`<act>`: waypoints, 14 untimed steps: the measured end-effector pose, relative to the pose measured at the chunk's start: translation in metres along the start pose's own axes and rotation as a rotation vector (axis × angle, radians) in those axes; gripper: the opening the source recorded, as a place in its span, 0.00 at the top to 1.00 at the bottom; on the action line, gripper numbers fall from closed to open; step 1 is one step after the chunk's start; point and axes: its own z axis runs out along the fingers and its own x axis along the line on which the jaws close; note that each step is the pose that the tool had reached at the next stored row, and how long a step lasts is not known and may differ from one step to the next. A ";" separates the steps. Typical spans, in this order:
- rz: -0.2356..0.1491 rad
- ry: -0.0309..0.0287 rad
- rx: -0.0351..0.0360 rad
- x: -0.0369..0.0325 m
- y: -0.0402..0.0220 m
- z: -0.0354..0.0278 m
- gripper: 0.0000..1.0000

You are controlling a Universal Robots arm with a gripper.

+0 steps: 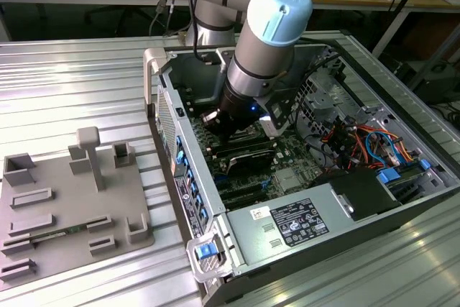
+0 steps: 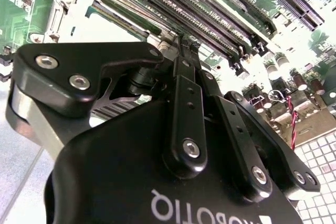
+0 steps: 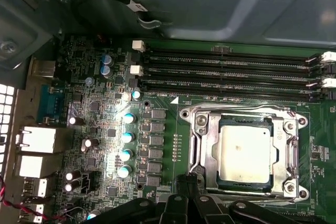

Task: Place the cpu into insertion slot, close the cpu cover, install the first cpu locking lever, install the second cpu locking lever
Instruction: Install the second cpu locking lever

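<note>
The cpu [image 3: 245,154] lies seated in the insertion slot [image 3: 227,124], framed by the cpu cover [image 3: 202,145] lowered flat; the gripper [image 2: 185,45], fingers pressed together, hangs just beside the socket inside the computer case [image 1: 316,239].

The exterior view looks down at a slant from high and well back, taking in the open grey metal computer case [image 1: 302,199] on the ribbed aluminium table [image 1: 72,84]. The first wrist view faces straight down, close over the green motherboard [image 3: 105,124]. The second wrist view looks along the black jointed gripper [image 2: 181,59], nearer still. Both wrist views share the long black memory slots [image 3: 231,72] [image 2: 210,19].
</note>
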 end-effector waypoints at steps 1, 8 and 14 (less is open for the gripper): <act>0.000 0.0003 0.0011 0.0000 0.0000 -0.0002 0.89; 0.000 0.0001 0.0008 0.0000 0.0022 -0.0110 0.89; 0.000 0.0001 0.0012 0.0000 0.0046 -0.0243 0.89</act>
